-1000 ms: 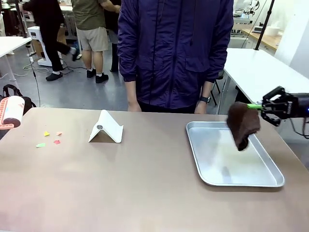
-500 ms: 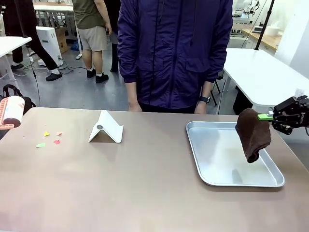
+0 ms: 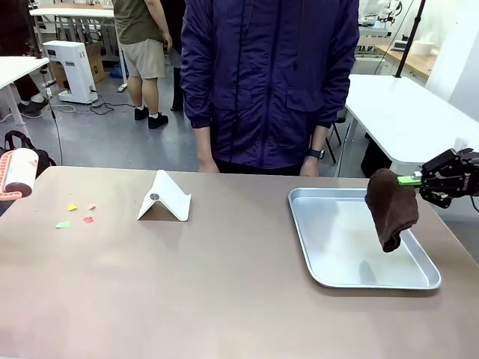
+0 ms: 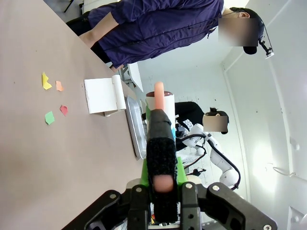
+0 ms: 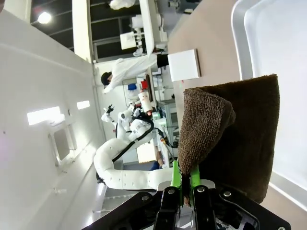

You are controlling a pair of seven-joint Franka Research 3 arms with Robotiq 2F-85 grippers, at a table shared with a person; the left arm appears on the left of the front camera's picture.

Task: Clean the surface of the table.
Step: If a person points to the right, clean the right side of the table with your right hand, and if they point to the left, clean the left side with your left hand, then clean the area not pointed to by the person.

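Note:
The brownish table [image 3: 224, 292] carries several small coloured paper scraps [image 3: 75, 214] near its left end. My right gripper [image 3: 416, 179] comes in from the right edge, shut on a dark brown cloth [image 3: 391, 208] that hangs above the right side of the silver tray [image 3: 338, 269]. The right wrist view shows the cloth [image 5: 240, 139] pinched between the green pads of that gripper [image 5: 185, 189]. My left gripper [image 4: 163, 191] is shut on the black handle of a pink lint roller [image 4: 159, 93], seen at the table's far left as the lint roller [image 3: 16, 173]. The scraps [image 4: 53, 99] lie ahead of it.
A white folded stand [image 3: 165, 199] sits left of centre at the back. A person in a dark blue jacket [image 3: 269, 82] stands at the far edge, hands down. White tables and other people are behind. Open tabletop lies between stand and tray.
My right gripper has shifted slightly to the right with the cloth, staying over the tray's right side, then held still. The left gripper and roller have not moved.

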